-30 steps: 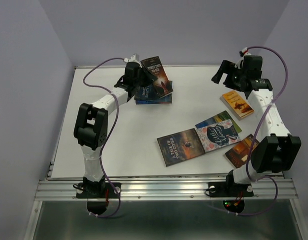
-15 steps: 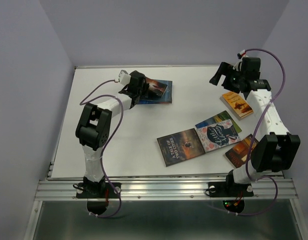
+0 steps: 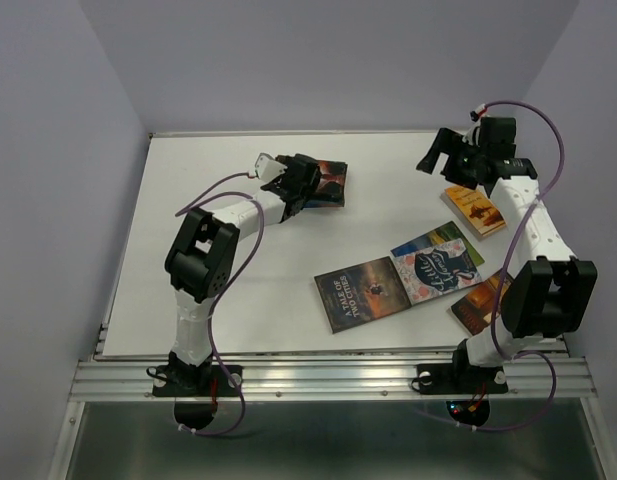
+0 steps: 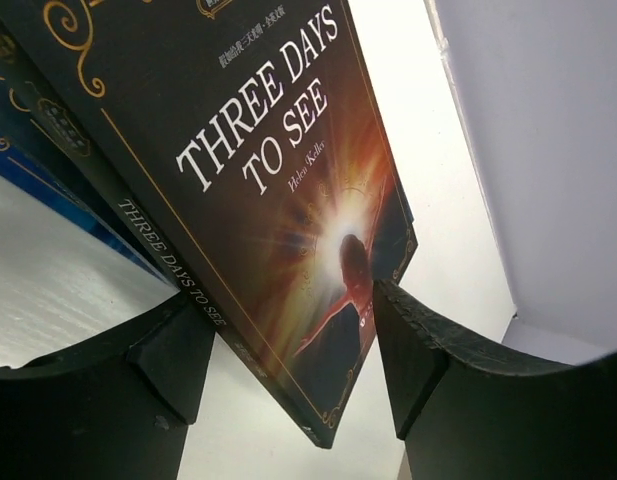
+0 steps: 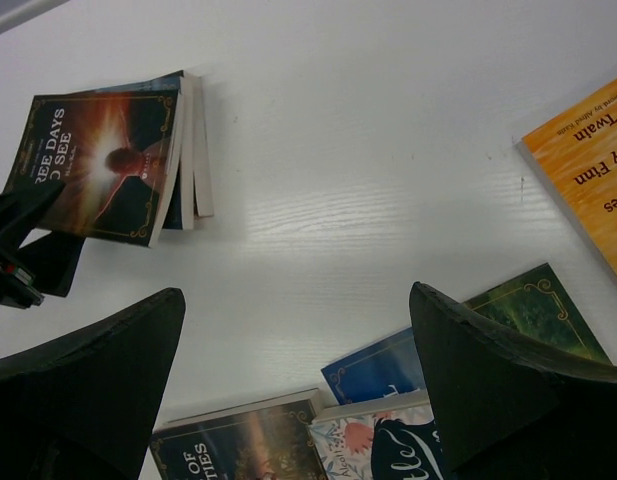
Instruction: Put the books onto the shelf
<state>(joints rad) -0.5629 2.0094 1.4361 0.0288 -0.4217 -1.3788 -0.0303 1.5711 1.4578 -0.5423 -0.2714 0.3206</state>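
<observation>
White counter [image 3: 228,290]: one stack of books [image 3: 323,185] sits near its far edge, the left gripper [image 4: 293,320] parted loosely around the top book's corner. Five single books [image 3: 363,292] lie toward the right edge. The right gripper [image 5: 298,300] is spread wide, empty.

Book stack [image 5: 106,165] beyond wide-apart fingers [image 5: 80,392]

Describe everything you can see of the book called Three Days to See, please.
Three Days to See is a thin paperback with a dark, glossy cover, a gold ornamental border, a white title and a figure silhouetted against an orange sunburst. It lies cover up on top of other books toward the far side of the table. The left gripper straddles one corner with its jaws apart. Whether it touches the book is unclear.
</observation>
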